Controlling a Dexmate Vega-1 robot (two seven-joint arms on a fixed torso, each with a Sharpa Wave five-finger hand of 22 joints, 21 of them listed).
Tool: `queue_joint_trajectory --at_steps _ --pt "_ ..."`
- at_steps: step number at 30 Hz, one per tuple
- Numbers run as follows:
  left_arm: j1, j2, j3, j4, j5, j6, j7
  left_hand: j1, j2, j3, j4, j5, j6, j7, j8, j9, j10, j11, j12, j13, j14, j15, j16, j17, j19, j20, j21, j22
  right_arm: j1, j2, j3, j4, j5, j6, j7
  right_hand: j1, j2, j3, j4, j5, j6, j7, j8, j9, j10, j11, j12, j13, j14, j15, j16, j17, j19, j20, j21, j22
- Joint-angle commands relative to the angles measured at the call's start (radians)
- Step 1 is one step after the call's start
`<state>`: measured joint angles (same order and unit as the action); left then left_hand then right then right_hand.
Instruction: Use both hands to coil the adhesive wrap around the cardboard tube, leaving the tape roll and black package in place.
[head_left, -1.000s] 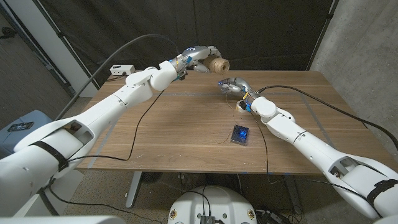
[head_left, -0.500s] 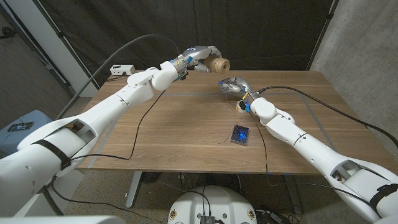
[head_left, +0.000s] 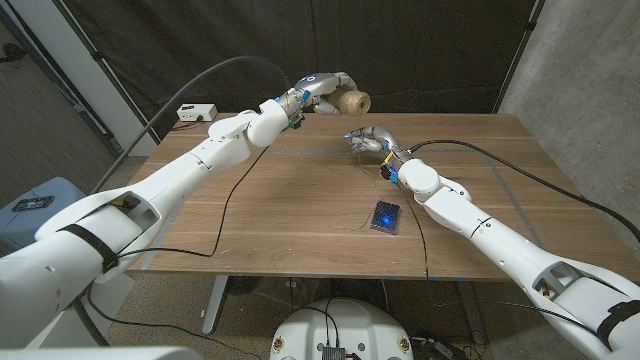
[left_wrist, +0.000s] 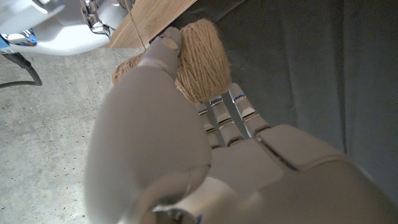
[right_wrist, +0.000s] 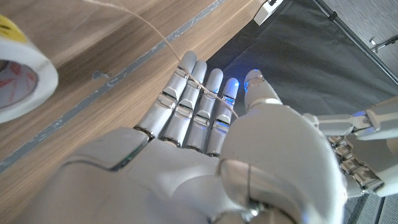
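left hand (head_left: 322, 88): grips twine-wound tube (head_left: 351, 101) above table's (head_left: 250, 200) far edge — fingers mostly hidden
right hand (head_left: 368, 138): fingers pressed together, thin strand (right_wrist: 200, 81) across them
tape roll (right_wrist: 15, 68): cut off
black package (head_left: 385, 216): near edge

The robot's right hand (head_left: 367, 139) drifted slightly towards the left hand. Its white forearm (head_left: 440, 195) shifted with it.

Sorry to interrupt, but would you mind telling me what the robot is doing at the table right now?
It is winding a thin strand onto a spool. The left hand holds the twine-wrapped tube up above the table's far edge. The right hand is raised over the wooden table, and the strand runs across its fingers. A tape roll lies near the right hand, and the black package sits untouched closer to the robot.
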<state>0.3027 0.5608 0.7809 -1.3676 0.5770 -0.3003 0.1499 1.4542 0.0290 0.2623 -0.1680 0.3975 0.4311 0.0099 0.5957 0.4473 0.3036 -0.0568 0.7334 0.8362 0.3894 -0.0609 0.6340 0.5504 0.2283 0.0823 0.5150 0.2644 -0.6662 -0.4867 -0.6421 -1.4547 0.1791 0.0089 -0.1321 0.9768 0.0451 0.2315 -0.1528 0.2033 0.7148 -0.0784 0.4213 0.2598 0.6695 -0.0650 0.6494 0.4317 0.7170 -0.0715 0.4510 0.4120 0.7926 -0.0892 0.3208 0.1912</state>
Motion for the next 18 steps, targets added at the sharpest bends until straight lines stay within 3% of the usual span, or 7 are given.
queue_joint_trajectory --at_steps 1,10,12,18 --pt "0.000 -0.010 0.005 0.005 -0.008 0.006 0.023 0.022 0.070 0.019 0.009 0.009 0.014 0.007 0.005 0.003 0.006 -0.001 0.001 0.004 0.005 0.000 0.006 0.068 -0.004 -0.004 0.007 0.003 -0.010 0.002 -0.012 -0.022 -0.010 -0.008 0.000 0.009 0.009 -0.001 0.003 -0.005 0.023 0.000 0.005 0.000 0.022 -0.001 0.000 -0.003 0.021 -0.140 0.003 0.003 0.019 -0.058 0.012 0.002" --pt "-0.004 -0.013 0.006 0.016 -0.011 -0.001 0.038 0.022 0.071 0.019 0.009 0.011 0.013 0.005 0.005 0.003 0.008 0.000 0.000 0.005 0.007 -0.001 0.006 0.068 -0.005 -0.004 0.010 0.002 -0.012 0.010 -0.014 -0.027 -0.020 -0.015 -0.016 0.037 0.021 0.011 -0.005 -0.005 0.082 -0.015 0.016 -0.012 0.070 -0.016 0.001 -0.025 0.066 -0.148 -0.004 -0.016 0.049 -0.065 0.028 0.001" --pt "-0.005 -0.013 0.007 0.019 -0.012 -0.004 0.038 0.022 0.070 0.020 0.009 0.011 0.013 0.006 0.004 0.003 0.008 0.000 -0.001 0.004 0.007 -0.001 0.005 0.068 -0.006 -0.004 0.011 0.001 -0.012 0.010 -0.015 -0.027 -0.020 -0.016 -0.016 0.044 0.025 0.016 -0.005 -0.006 0.103 -0.013 0.018 -0.019 0.068 -0.037 -0.010 -0.036 0.083 -0.147 -0.010 -0.026 0.052 -0.066 0.030 0.001" --pt "-0.010 -0.015 0.010 0.028 -0.015 -0.012 0.040 0.021 0.071 0.020 0.010 0.012 0.014 0.006 0.005 0.003 0.009 -0.001 -0.001 0.005 0.008 0.000 0.005 0.068 -0.006 -0.003 0.013 0.001 -0.008 0.014 -0.015 -0.021 -0.023 -0.012 -0.019 0.052 0.034 0.022 -0.004 -0.007 0.141 -0.020 0.023 -0.031 0.090 -0.048 -0.019 -0.053 0.107 -0.148 -0.017 -0.039 0.057 -0.072 0.035 0.000"
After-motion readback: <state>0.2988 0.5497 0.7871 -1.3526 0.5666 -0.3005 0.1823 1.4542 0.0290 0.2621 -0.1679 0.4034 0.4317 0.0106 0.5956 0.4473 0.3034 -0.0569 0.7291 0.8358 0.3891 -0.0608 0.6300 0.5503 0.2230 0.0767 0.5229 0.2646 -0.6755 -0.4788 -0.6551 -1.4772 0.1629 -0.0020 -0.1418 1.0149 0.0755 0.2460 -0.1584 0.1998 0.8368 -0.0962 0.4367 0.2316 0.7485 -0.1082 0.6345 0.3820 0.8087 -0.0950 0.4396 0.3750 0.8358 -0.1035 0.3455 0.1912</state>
